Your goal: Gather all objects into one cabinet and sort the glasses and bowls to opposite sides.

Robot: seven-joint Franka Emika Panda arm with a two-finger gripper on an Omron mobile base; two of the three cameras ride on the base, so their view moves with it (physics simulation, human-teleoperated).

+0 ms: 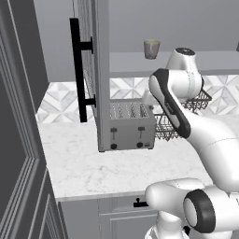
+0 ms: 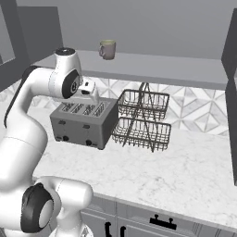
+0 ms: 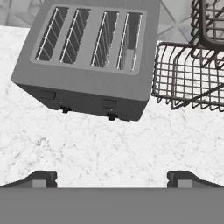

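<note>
Up above the silver toaster [image 2: 83,121] the gripper [image 3: 112,177] hangs released; a wire dish rack [image 2: 142,119] sits just beside the toaster, a mug [image 2: 107,49] on the cabinet shelf [image 2: 157,65] overhead.

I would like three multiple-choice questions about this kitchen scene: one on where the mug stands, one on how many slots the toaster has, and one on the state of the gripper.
1. Where is the mug?
A. on the cabinet shelf
B. in the wire rack
C. on the toaster

2. How many slots does the toaster have?
A. two
B. four
C. six

3. How is the gripper?
A. shut on the mug
B. shut on nothing
C. open and empty

Answers: 1 A, the mug stands upright on the pale shelf above the counter. 2 B, the hand view shows four slots side by side. 3 C, its tips stand wide apart with only counter between them.
</note>
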